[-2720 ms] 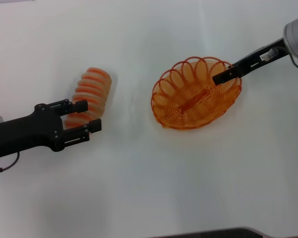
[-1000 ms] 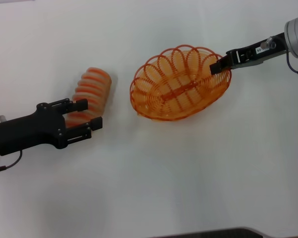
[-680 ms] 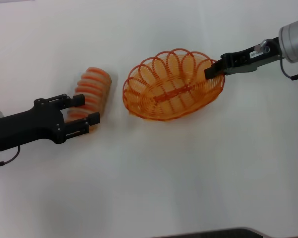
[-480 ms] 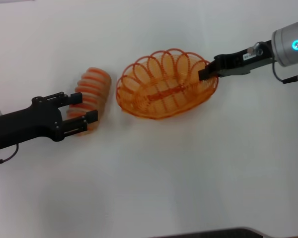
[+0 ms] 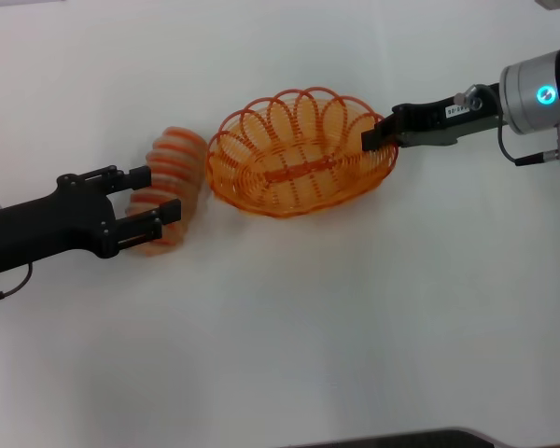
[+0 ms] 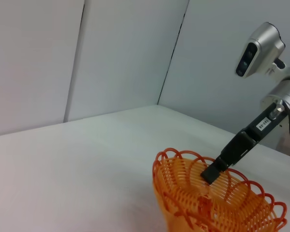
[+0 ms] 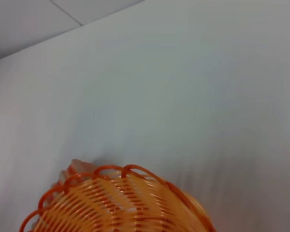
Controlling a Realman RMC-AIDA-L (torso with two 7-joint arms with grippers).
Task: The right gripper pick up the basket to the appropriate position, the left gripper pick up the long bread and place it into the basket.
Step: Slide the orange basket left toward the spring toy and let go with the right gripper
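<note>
The orange wire basket point(image 5: 299, 154) is in the middle of the white table. My right gripper point(image 5: 378, 137) is shut on its right rim. The long bread point(image 5: 175, 166), tan with orange ridges, lies just left of the basket, almost touching its rim. My left gripper point(image 5: 157, 196) is open, with its fingers above the bread's middle. The left wrist view shows the basket point(image 6: 217, 205) with the right gripper point(image 6: 211, 174) on its rim. The right wrist view shows the basket's rim point(image 7: 121, 191) and a bit of the bread point(image 7: 75, 167) beyond it.
The white table point(image 5: 289, 317) stretches bare in front of the basket and the arms. White wall panels point(image 6: 121, 53) stand behind the table in the left wrist view. A dark edge shows at the table's front point(image 5: 401, 439).
My right gripper has carried the basket leftwards, from the right of the table to right beside the bread. My left gripper has shifted a little towards the table's far side, now over the bread's middle.
</note>
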